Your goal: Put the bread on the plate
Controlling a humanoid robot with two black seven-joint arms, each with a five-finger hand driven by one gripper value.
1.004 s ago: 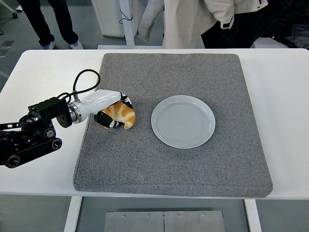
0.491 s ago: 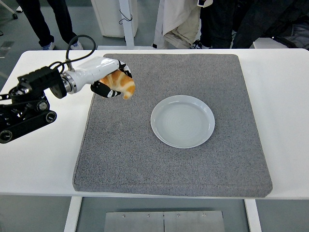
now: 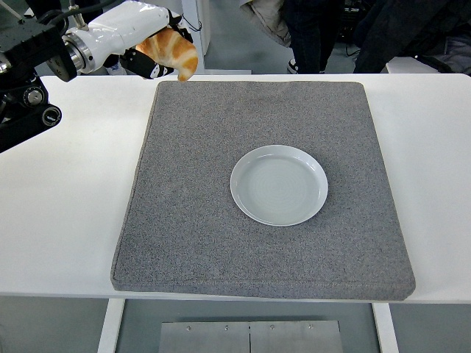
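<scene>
We've lifted the bread [image 3: 171,50] high, left hand [image 3: 151,45] clamped around it, now far up-left of the plate [image 3: 279,184]. Transport across remains; plate empty.

Your path over grey mat [image 3: 221,220] to plate [image 3: 279,184] open; people's legs [image 3: 309,29] stand beyond table [image 3: 66,206] far edge.

white table [image 3: 59,213] carrying a grey mat [image 3: 199,243] lying across its middle; a pale round plate [image 3: 279,184] sitting on the mat, slightly right of centre.
</scene>
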